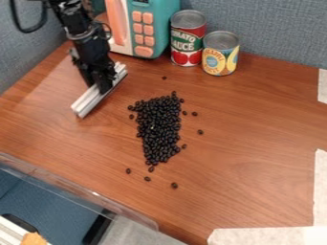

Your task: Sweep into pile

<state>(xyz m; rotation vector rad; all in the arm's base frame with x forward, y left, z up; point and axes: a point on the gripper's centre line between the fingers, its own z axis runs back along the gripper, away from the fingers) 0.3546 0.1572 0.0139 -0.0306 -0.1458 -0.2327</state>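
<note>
Nearest you, at the lower left, you see a white object with an orange piece [33, 239] on it, both cut off by the view's edge, so you can't tell what they belong to. A clear plastic strip [96, 195] runs along the near left edge of the worktop [243, 158], and pale strips [256, 237] at the near right and along the right side run out of sight. In the middle lie the black beans [159, 124], heaped in a long patch that is broad at the far end and tapers towards you; those underneath are hidden. A few strays sit apart at the near end, a few more to the right, and one beyond the far end. Left of the beans and apart from them, your gripper [104, 85] has its jaws closed on a silver bar [88, 103], slanting across the worktop; the gripper covers part of the bar's middle. Farther back stand the pineapple can [220, 56], the tomato sauce can [187, 40] just beside it, and a teal toy microwave [159, 24], its top cut off and its left side partly hidden by your arm, with a blue-grey partition [275, 28] behind
</note>
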